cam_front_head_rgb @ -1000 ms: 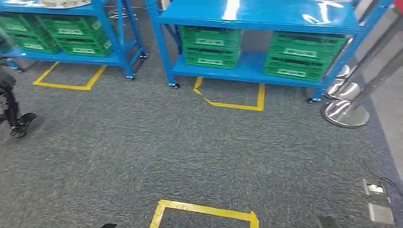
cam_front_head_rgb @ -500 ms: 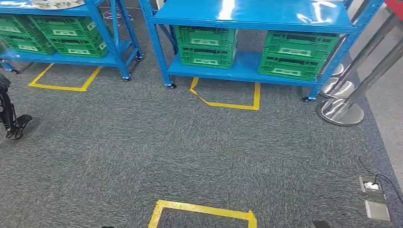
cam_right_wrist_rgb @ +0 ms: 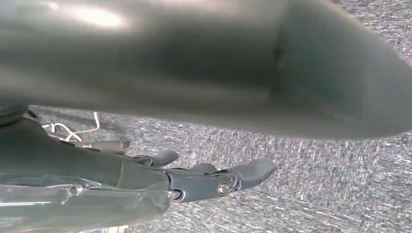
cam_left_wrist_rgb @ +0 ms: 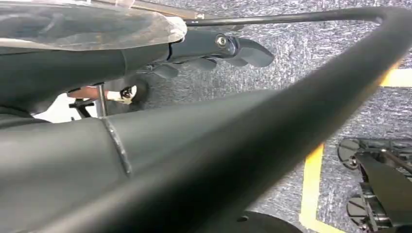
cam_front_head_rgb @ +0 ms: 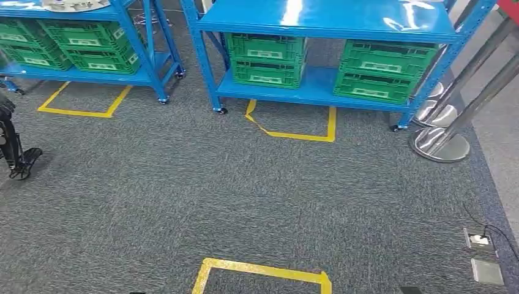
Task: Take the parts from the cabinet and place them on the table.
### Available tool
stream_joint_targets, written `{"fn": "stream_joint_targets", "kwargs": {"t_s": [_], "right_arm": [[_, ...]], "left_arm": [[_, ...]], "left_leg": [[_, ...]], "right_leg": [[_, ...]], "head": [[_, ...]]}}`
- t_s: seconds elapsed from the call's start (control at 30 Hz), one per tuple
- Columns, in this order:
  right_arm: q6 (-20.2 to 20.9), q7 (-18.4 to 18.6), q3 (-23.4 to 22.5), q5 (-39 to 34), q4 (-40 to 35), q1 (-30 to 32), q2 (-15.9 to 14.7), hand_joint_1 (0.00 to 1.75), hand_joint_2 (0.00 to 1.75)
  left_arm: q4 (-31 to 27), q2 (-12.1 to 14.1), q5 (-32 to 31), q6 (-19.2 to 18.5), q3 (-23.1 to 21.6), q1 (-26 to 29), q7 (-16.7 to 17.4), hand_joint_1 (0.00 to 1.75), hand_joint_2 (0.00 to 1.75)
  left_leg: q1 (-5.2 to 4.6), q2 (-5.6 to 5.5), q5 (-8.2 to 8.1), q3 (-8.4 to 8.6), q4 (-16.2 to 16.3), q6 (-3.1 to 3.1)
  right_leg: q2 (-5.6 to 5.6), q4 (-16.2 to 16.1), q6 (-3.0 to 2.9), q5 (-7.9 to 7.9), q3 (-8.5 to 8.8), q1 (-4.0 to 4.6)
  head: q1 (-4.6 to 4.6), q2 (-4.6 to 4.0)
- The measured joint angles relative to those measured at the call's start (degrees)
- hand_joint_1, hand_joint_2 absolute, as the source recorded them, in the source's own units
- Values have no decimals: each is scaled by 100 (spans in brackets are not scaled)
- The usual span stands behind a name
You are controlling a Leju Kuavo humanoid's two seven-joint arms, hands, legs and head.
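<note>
While both hands hang over carpet (cam_front_head_rgb: 183, 202), left hand (cam_left_wrist_rgb: 214, 48) and right hand (cam_right_wrist_rgb: 209, 182) fingers spread, holding nothing

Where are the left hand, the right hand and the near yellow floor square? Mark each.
left hand (cam_left_wrist_rgb: 214, 48): left wrist view, on the thumb base.
right hand (cam_right_wrist_rgb: 214, 182): right wrist view, on the thumb base.
yellow square (cam_front_head_rgb: 263, 269): head view, on its far tape strip.

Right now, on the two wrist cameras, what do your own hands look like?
The left hand has a dark grey body under a clear glossy cover, a silver screw at the thumb base and a thick rounded grey thumb. The right hand looks alike: crinkled clear cover, blue-grey thumb with a silver screw, thin white wires trailing behind it.
</note>
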Motion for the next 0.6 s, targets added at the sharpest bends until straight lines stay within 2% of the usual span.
{"fn": "stream_joint_targets", "kwargs": {"t_s": [0.6], "right_arm": [[46,59,31,7,2,0,13,0,0]], "left_arm": [[0,4,0,-7,0,0,44,0,0]], "left_leg": [[1,0,0,0,0,0]], "right_leg": [[0,0,0,0,0,0]], "head": [[0,0]]}}
